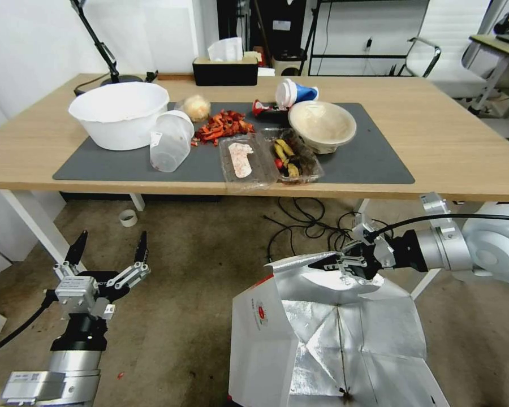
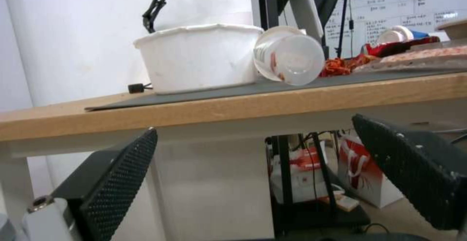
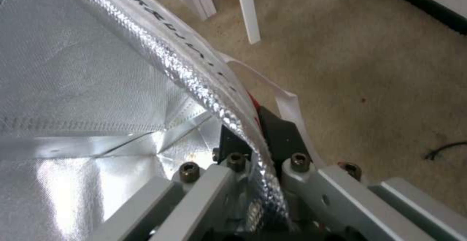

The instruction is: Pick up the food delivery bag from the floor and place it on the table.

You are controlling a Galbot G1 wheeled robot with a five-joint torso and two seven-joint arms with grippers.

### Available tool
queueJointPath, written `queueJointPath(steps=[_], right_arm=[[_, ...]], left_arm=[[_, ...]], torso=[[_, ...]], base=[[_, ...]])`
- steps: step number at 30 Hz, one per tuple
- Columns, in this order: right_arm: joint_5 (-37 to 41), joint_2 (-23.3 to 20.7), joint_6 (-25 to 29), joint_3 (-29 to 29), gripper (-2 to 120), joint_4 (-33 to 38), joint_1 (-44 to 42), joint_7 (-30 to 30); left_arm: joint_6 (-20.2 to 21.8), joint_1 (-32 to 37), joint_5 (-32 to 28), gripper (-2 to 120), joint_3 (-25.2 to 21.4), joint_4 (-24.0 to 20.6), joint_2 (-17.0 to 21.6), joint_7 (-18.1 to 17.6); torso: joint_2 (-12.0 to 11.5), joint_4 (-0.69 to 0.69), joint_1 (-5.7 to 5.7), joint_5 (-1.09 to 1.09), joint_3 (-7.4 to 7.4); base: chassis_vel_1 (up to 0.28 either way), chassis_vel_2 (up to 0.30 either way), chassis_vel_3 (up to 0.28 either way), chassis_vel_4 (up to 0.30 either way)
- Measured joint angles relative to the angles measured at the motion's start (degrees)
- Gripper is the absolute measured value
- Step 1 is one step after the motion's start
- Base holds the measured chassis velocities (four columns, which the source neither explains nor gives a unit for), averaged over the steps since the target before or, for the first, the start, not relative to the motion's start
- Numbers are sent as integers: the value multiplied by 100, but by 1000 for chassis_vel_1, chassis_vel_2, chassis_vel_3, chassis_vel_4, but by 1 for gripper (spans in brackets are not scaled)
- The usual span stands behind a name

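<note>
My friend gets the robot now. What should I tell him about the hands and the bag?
Right end effector: shut on the top edge of the food delivery bag, foil wall pinched between its fingers.
Left end effector: open, empty, low in front of the table.
Bag: open, in front of the table, below tabletop height.
Done: bag gripped.
Left: raise it and set it on the table, which is crowded with a white bowl and food trays.

The left gripper (image 2: 262, 171) hangs spread wide below the worktop (image 2: 233, 106) edge. On the grey mat (image 2: 233, 89) above stand a white tub (image 2: 199, 58) and a clear cup (image 2: 289, 56) (tipped sideways, touching it).
</note>
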Motion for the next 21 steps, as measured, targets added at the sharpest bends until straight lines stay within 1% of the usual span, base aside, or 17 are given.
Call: queueJointPath(steps=[2,6,9,13,16,21], right_arm=[[-2,1,-1,-11,0,0,13,-2],[-3,2,-2,-23,0,4,19,-2],[-5,1,-9,-28,0,21,19,-2],[-5,-6,-13,-29,0,33,15,-2],[-5,-18,-17,-22,0,49,6,-2],[0,-29,-20,-13,0,56,6,-2]], left_arm=[[4,1,0,100,-2,-1,7,0],[6,-3,0,100,-8,0,17,0],[7,-5,-2,100,-10,-1,25,-1],[7,-4,-3,100,-10,-1,26,-2],[8,-3,-4,100,-9,-6,28,-2],[8,-3,-4,100,-9,-16,32,-2]], torso=[[71,0,29,0,44],[138,0,57,0,81],[238,0,93,0,145],[290,0,112,0,176],[389,0,153,0,238],[481,0,187,0,294]], base=[[0,0,0,0],[0,0,0,0],[0,0,0,0],[0,0,0,0],[0,0,0,0],[0,0,0,0]])
